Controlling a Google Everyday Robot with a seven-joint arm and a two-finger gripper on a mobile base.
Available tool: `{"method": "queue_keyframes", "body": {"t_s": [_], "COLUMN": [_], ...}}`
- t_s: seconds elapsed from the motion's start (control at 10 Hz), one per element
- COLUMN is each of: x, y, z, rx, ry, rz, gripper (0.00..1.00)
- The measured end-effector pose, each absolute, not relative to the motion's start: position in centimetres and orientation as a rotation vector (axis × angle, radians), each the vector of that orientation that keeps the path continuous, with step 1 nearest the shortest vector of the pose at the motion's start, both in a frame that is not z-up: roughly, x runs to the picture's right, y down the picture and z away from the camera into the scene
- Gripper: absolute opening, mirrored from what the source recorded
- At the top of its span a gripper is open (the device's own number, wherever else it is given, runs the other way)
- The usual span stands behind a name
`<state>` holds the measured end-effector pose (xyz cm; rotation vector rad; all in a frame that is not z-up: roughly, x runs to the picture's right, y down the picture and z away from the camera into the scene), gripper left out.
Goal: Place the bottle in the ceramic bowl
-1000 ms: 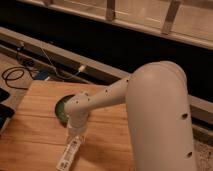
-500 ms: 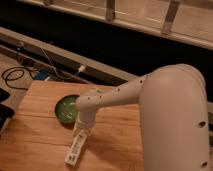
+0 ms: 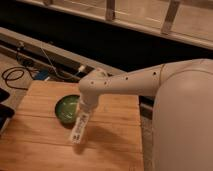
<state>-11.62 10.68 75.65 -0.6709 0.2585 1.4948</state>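
- Gripper [image 3: 85, 111] sits at the end of the white arm [image 3: 131, 81], which reaches in from your right. It is over the wooden table [image 3: 117, 147], just beside the right edge of the ceramic bowl [image 3: 64, 108].
- It is shut, and anything in its fingers is hidden. The gripper's length slopes down and to the left from the wrist, its lower end toward the near side of the table.
- Judging by the dark shadow just right of the lower end, the gripper is probably off the wood. You cannot be sure from this angle.
- The bowl is empty, its green glaze showing, so the placing is not yet done. The gripper hangs in front of the bowl's near right rim, not over its middle.
- Your next move calls for a short shift back and left to bring the gripper over the bowl's centre before opening.
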Motion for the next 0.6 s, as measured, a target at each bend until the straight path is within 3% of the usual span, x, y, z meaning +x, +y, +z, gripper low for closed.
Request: {"method": "queue_keyframes", "body": {"t_s": [0.6], "x": [-19.8], "y": [4.7], "z": [77.9], "rx": [-0.668], "ry": [0.125], "rz": [1.333], "gripper": [0.00]}}
